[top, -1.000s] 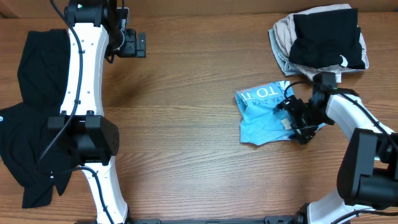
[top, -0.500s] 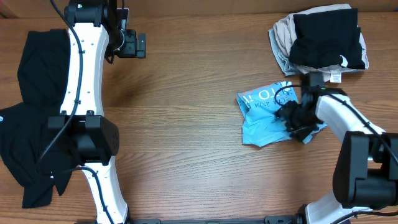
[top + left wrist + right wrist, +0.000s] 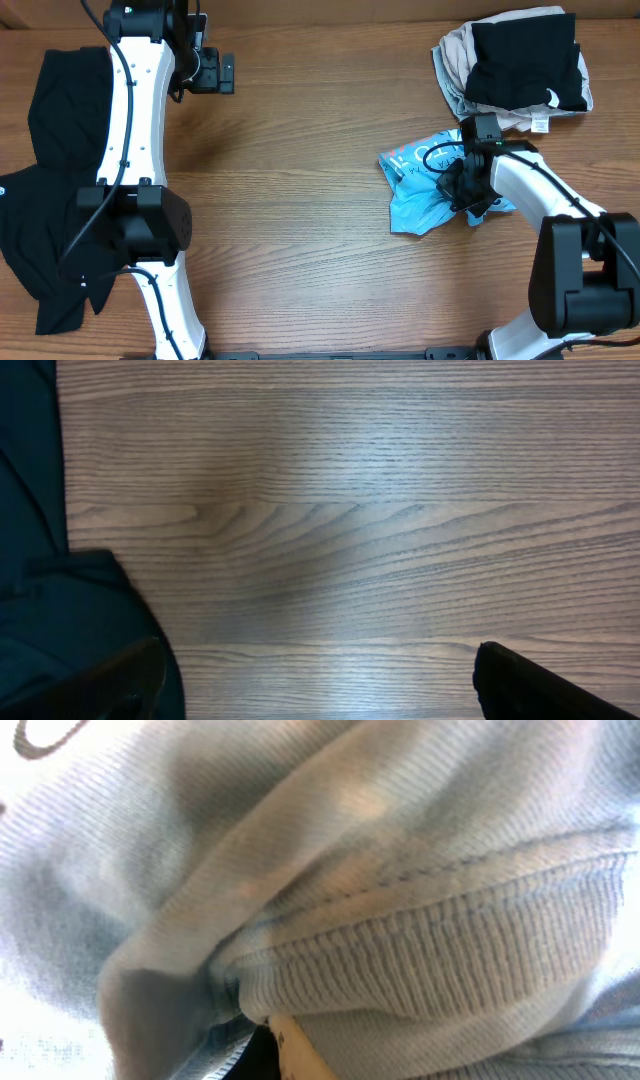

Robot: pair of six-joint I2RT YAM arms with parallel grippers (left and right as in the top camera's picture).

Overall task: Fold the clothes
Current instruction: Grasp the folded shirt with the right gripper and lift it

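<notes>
Light blue crumpled T-shirt (image 3: 415,200) lies on wooden counter (image 3: 300,200), pinched in right gripper (image 3: 462,188) jaws; left gripper (image 3: 228,72) jaws spread.

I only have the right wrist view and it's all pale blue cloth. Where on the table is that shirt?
Observer: The light blue T-shirt lies crumpled right of centre on the table, the right gripper shut on it.
Operator: Anything near it?
Observer: A pile of beige and black clothes sits beyond it, toward the far right corner.
Operator: And the left arm?
Observer: The left gripper hangs open over bare wood at far left, beside a black garment.
</notes>
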